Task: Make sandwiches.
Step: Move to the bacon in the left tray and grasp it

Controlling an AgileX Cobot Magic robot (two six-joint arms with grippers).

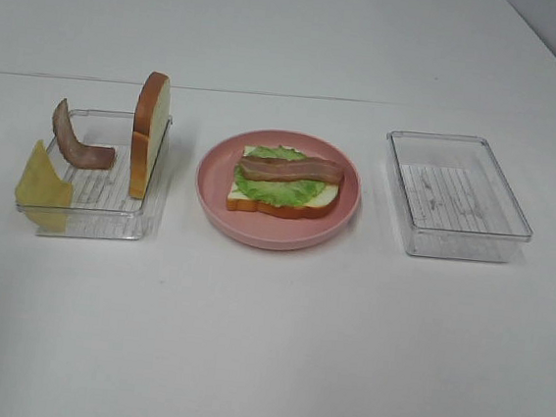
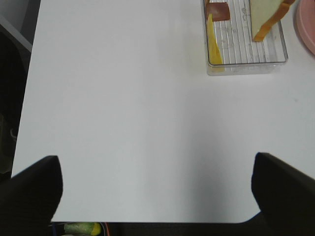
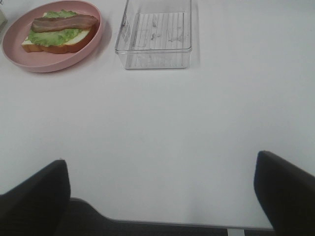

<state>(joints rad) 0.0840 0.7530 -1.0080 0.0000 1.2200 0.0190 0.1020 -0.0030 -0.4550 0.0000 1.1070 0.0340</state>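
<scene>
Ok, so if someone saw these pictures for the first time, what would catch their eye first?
The pink plate dead centre, holding an open sandwich: bread, green lettuce and a bacon strip on top. Next, the clear tray left of it, where a spare bread slice stands on edge beside a curled bacon piece and a yellow cheese slice leaning on its left wall.
</scene>
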